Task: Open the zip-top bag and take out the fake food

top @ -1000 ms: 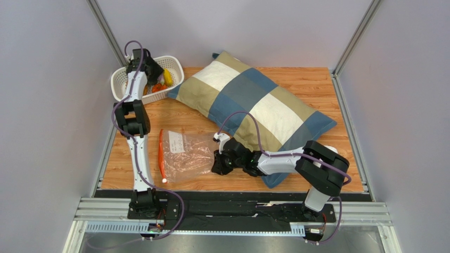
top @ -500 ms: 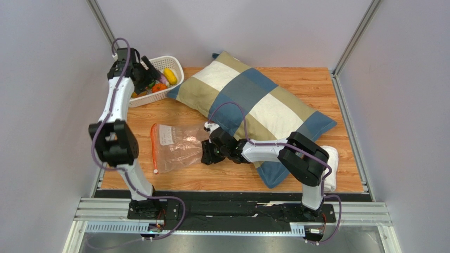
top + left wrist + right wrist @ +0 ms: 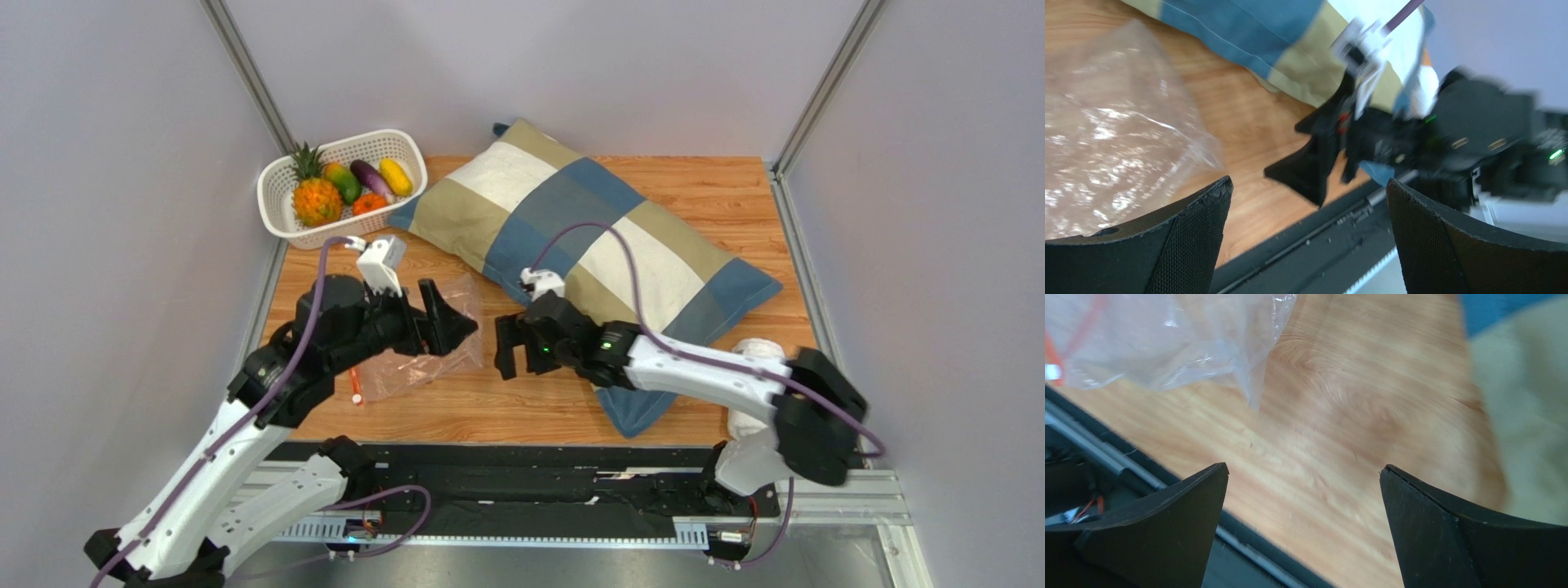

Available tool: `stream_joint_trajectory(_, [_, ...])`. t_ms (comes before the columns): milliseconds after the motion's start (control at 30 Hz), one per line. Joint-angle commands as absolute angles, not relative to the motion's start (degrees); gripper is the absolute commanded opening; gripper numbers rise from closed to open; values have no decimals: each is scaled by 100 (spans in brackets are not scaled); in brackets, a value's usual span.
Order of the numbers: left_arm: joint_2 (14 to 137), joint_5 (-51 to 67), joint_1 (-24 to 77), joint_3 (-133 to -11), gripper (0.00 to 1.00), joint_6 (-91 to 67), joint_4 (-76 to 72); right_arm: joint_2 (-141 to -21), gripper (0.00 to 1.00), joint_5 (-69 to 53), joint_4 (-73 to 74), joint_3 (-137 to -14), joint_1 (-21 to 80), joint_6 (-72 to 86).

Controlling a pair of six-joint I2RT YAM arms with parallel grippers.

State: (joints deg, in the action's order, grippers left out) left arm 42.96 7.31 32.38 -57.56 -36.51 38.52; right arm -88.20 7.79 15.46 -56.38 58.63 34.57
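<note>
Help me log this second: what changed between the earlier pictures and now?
The left gripper pulled back from the basket to hover open over the bag. The right gripper let go of the bag's edge and opened beside it. The bag slid left. The pillow and basket stayed put.

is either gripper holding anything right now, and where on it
Nothing is held. The left gripper and the right gripper are both open with nothing between their fingers; the zip-top bag lies on the table.
</note>
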Motion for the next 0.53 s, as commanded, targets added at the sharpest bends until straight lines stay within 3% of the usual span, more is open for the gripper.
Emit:
stream_joint_trajectory(0, [3639, 9, 4305, -5503, 98, -3832, 3735, -6674, 100, 2055, 2687, -5248, 6082, 3699])
stream_joint_trajectory(233, [2999, 210, 4992, -5238, 99, -3428, 3472, -3933, 100, 3145, 4610, -5352, 6091, 3972])
stream_joint_trajectory(500, [2496, 447, 4992, -5492, 99, -2708, 3146, -2716, 100, 3551, 5333, -5554, 6082, 3928])
